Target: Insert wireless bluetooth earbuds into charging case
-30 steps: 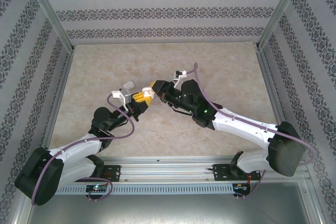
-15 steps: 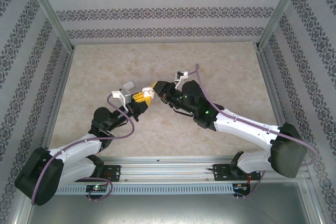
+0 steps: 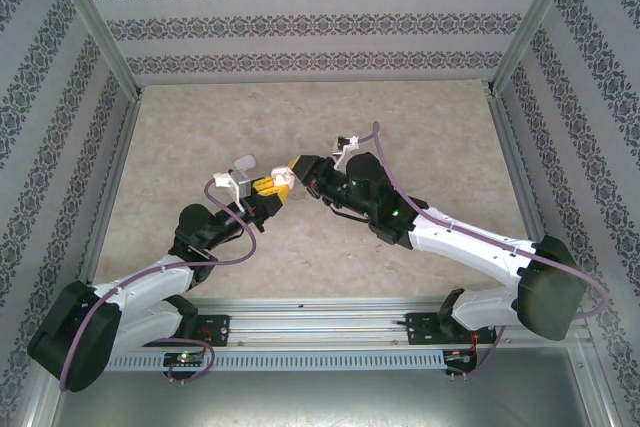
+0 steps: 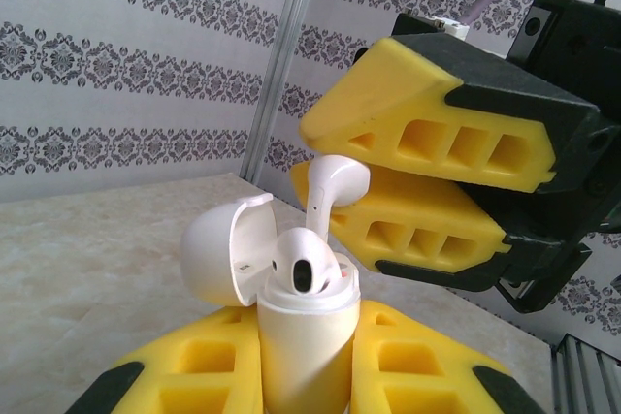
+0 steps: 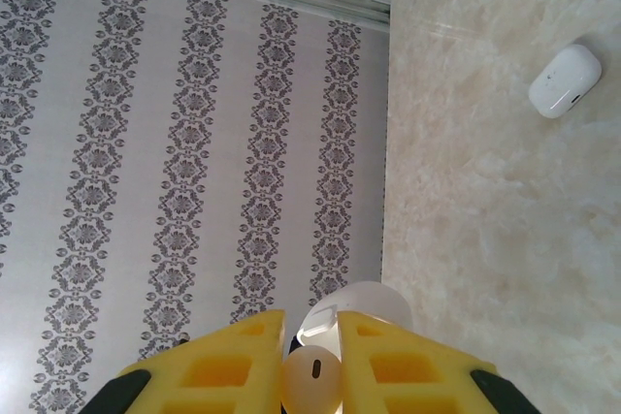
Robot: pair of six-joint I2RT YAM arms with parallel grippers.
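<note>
My left gripper (image 4: 306, 370) is shut on an upright white charging case (image 4: 306, 336) whose lid (image 4: 228, 254) is flipped open to the left. One white earbud (image 4: 303, 264) sits in the case's left socket. Just above the right socket hangs a second earbud (image 4: 335, 186), stem down, pinched between the yellow fingers (image 4: 437, 133) of my right gripper (image 5: 311, 325). In the right wrist view that earbud (image 5: 312, 385) shows between the pads, with the open lid (image 5: 364, 305) behind it. The two grippers, left (image 3: 266, 187) and right (image 3: 290, 169), meet over the middle of the table.
A second white case (image 5: 565, 81), closed, lies on the beige marble tabletop (image 3: 420, 117); in the top view it is just beyond my left wrist (image 3: 243, 162). Patterned walls and metal frame posts (image 3: 95, 22) enclose the table.
The right arm has crept slightly, keeping its earbud over the case. The left arm holds still.
</note>
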